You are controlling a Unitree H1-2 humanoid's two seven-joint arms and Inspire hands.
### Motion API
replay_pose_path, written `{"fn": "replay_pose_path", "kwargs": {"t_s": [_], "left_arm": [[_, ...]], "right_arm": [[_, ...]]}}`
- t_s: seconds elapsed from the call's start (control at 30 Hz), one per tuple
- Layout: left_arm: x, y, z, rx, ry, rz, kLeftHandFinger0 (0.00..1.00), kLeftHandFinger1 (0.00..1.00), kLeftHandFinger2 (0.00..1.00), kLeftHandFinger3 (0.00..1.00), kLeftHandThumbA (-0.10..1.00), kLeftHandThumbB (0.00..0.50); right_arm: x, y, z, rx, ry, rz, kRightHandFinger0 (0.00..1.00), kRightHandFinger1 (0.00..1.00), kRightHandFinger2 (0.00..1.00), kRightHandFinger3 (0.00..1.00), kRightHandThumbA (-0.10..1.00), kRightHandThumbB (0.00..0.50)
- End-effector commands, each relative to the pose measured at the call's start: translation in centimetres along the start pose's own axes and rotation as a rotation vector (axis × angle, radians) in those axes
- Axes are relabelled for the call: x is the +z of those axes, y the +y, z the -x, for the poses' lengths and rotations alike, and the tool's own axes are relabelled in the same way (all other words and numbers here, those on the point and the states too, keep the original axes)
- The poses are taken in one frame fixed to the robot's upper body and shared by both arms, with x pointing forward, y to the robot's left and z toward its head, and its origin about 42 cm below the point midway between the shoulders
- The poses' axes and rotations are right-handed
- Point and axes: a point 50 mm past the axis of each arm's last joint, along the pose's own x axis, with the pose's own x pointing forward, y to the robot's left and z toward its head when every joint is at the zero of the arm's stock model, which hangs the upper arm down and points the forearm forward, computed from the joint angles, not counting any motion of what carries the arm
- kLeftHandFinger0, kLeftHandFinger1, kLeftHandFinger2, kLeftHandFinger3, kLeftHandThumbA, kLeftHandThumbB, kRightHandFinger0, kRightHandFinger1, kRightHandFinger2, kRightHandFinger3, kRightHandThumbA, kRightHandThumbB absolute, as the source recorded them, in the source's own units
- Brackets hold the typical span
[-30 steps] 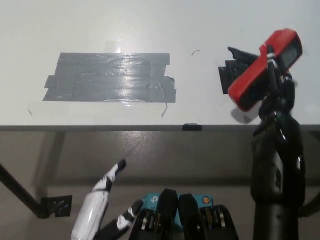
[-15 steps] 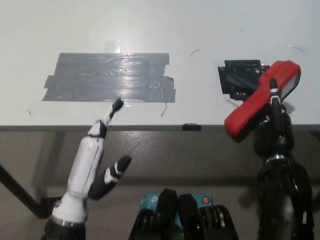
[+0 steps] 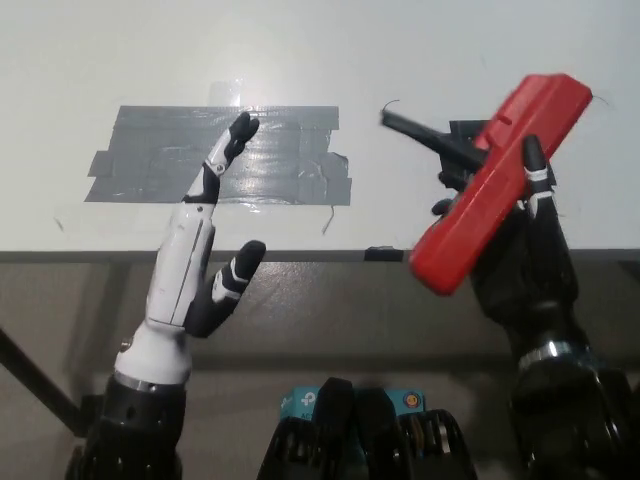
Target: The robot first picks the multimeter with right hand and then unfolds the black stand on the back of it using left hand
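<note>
- Head view: a white table (image 3: 420, 40) fills the upper half of the picture, its front edge running across the middle.
- A patch of grey duct tape (image 3: 150, 160) in overlapping strips lies on the table and serves here as the landmark.
- The red multimeter (image 3: 497, 180) is held up off the table, well to the right of the grey tape, tilted so that one end points up and away and the other down over the table's front edge.
- The black right hand (image 3: 525, 245) is wrapped around the multimeter from below, one fingertip (image 3: 533, 160) lying across its red casing; it grips the meter firmly.
- A thin black stand (image 3: 420, 133) sticks out from the meter's left side, slanting up toward the tape's right end without reaching it.
- A dark square patch (image 3: 462, 140) on the table shows partly behind the meter, to the right of the tape.
- The white left hand (image 3: 195, 270) is raised with its fingers spread and holds nothing; one dark fingertip (image 3: 240, 128) overlaps the grey tape in the picture, and the wrist sits below the table's front edge.
- The left hand is well apart from the multimeter.
</note>
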Motion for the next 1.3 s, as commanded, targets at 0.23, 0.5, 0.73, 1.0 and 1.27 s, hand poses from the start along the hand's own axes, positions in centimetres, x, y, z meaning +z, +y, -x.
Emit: {"fn": "replay_pose_path", "kwargs": {"t_s": [0.23,0.5,0.73,1.0,1.27], "left_arm": [[8.8,0.0,-3.2,0.014,-0.283,0.13,1.0,1.0,1.0,1.0,1.0,0.329],[12.8,0.3,-3.4,0.011,-0.426,0.127,1.0,1.0,1.0,1.0,1.0,0.354],[14.7,0.5,-3.6,-0.018,-0.558,0.129,1.0,1.0,1.0,1.0,1.0,0.322],[15.3,0.3,-3.7,-0.051,-0.562,0.18,1.0,1.0,1.0,1.0,0.91,0.321],[13.5,0.3,-4.1,-0.027,-0.517,0.116,1.0,1.0,1.0,1.0,1.0,0.357]], "right_arm": [[2.7,7.8,5.3,0.601,0.033,-0.202,0.0,0.25,0.72,0.53,-0.1,0.172],[2.8,7.3,5.4,0.585,0.039,-0.192,0.0,0.34,0.85,0.78,-0.1,0.139],[2.8,7.0,5.2,0.553,0.027,-0.204,0.0,0.39,0.89,0.81,-0.1,0.12],[2.7,6.9,4.6,0.471,-0.004,-0.197,0.31,0.13,0.57,0.6,-0.1,0.147],[3.0,6.9,4.5,0.403,-0.08,-0.082,0.9,0.0,0.61,0.69,-0.1,0.109]]}}
